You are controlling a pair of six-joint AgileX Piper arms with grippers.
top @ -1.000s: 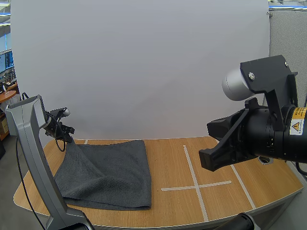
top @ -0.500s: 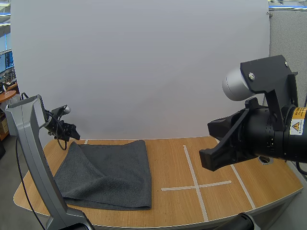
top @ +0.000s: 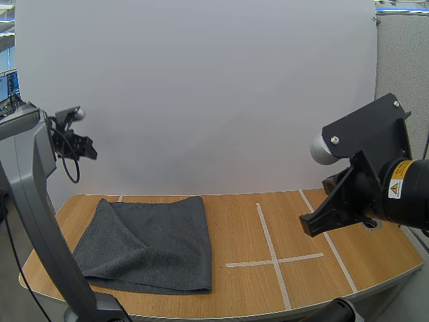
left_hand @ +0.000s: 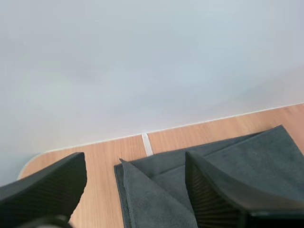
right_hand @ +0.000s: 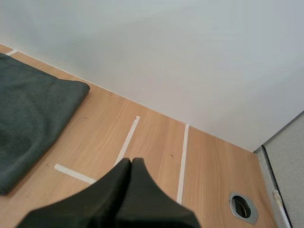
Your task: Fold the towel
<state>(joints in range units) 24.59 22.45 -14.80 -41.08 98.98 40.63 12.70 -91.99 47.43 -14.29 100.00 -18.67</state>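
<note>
Judging by its drape, the towel [top: 147, 245] (doubled over, left of the tape cross [top: 273, 260]) is soft and light; I'd pinch a corner. My left gripper [left_hand: 135, 161] hangs spread and empty, well left of the cross; my right gripper [right_hand: 130, 164], near it, is clenched on nothing.

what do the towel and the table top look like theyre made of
The towel looks like dark grey cloth, likely terry: matte fuzzy nap, soft rounded folds. The table looks like wood or wood-look laminate: pale grain lines, smooth low sheen; which of the two stays open.
</note>
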